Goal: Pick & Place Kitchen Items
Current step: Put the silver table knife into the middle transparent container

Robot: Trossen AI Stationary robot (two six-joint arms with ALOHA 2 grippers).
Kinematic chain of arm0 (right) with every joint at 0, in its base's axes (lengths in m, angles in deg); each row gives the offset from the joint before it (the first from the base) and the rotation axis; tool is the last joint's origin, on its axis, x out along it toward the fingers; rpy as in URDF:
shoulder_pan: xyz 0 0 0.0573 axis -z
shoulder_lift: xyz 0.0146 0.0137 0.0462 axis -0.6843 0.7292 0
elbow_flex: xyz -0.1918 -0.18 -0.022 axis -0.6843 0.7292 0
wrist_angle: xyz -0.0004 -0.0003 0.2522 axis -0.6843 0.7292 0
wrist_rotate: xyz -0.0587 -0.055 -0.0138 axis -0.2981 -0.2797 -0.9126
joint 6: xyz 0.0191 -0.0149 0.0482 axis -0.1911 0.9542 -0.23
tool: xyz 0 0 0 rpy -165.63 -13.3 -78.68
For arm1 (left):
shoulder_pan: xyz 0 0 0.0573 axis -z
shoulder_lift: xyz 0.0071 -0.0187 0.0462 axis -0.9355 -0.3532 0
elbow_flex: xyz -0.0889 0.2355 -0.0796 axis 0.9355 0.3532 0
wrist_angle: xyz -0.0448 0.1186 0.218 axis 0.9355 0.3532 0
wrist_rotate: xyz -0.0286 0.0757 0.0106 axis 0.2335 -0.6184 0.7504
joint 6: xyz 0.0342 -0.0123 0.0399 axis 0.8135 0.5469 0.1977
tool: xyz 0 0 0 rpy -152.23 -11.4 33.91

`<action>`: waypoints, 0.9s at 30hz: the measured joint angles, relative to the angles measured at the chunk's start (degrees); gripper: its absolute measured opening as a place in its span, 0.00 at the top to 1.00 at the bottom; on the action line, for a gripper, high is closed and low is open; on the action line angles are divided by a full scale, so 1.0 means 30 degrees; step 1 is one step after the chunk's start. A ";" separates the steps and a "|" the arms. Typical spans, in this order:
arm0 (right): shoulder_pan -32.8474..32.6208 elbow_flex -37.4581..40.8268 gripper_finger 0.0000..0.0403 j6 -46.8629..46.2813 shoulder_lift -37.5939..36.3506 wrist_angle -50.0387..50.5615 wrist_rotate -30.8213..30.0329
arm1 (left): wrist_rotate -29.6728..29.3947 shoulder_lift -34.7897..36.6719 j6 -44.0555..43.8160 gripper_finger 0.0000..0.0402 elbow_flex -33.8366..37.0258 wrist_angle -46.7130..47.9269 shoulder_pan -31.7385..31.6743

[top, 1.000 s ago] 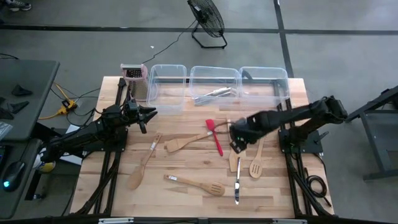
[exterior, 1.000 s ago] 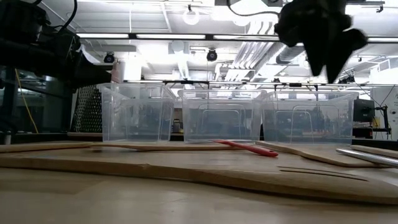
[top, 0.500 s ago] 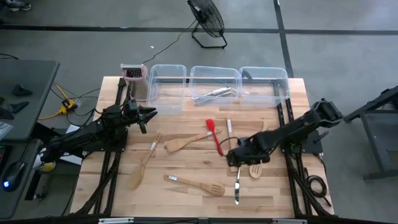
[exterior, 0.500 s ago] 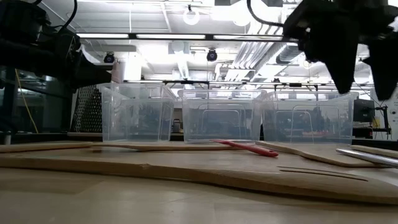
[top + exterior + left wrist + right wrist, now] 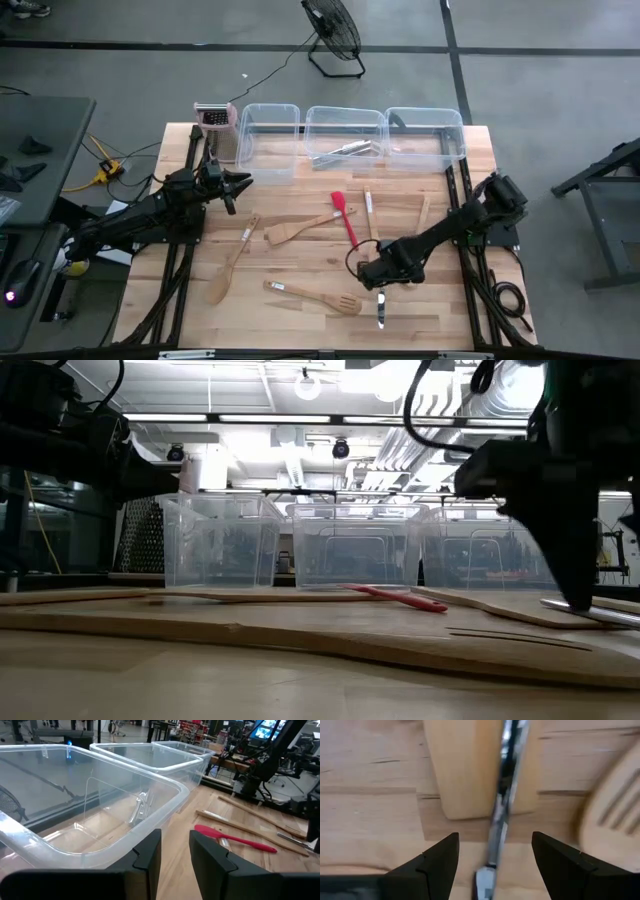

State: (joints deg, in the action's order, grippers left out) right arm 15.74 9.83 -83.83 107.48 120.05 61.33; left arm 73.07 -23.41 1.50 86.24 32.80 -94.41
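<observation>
While the right gripper (image 5: pixel 381 284) sits low over the bench (image 5: pixel 300 330) close to the front edge, right of centre, you will find its jaws spread wide and holding nothing. Between its fingers (image 5: pixel 437 857) the right wrist view shows a silvery metal utensil (image 5: pixel 501 800), its long axis running straight away from the camera and crossing the end of a flat wooden spatula (image 5: pixel 465 765). A slotted wooden blade (image 5: pixel 615 795) lies just beside it. In the high view the arm hides most of this; only the utensil's lower end (image 5: pixel 380 312) shows, pointing at the front edge.

The left gripper (image 5: pixel 243 181) hangs near the back-left part of the bench, with its jaws narrow and empty, just in front of the left clear tub (image 5: pixel 268 140). Its wrist view looks into that tub (image 5: pixel 100 810), which the high view also shows.

Note the remaining items in the high view:
- The red spatula (image 5: pixel 344 218) lies near the middle, head toward the back edge, handle slanting forward and right.
- A wooden spoon (image 5: pixel 228 265) lies left of centre, bowl toward the front-left corner.
- A wooden spatula (image 5: pixel 298 228) lies nearly crosswise at centre.
- A slotted wooden spatula (image 5: pixel 315 297) lies near the front edge, head to the right.
- Metal pieces (image 5: pixel 345 150) rest in the middle tub (image 5: pixel 345 125).

From the low view you see the red spatula (image 5: pixel 395 597) lying flat before the tubs.
</observation>
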 joint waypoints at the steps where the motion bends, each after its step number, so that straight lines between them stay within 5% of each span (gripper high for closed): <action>1: 0.0000 -0.0007 0.40 0.0017 0.0202 -0.0226 0.0074 | 0.0000 -0.0003 0.0000 0.75 0.0000 -0.0002 0.0001; 12: -0.0036 -0.0073 0.44 0.0463 0.0842 0.0061 -0.0346 | -0.0007 0.0000 0.0000 0.75 0.0000 0.0000 -0.0001; 27: 0.0118 -0.0058 0.72 0.1014 0.0892 0.0869 -0.0776 | -0.0015 0.0002 0.0000 0.75 0.0000 0.0000 -0.0002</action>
State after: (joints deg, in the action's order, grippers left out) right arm 16.09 9.65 -80.79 110.16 122.66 59.00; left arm 73.03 -23.40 1.50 86.24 32.80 -94.41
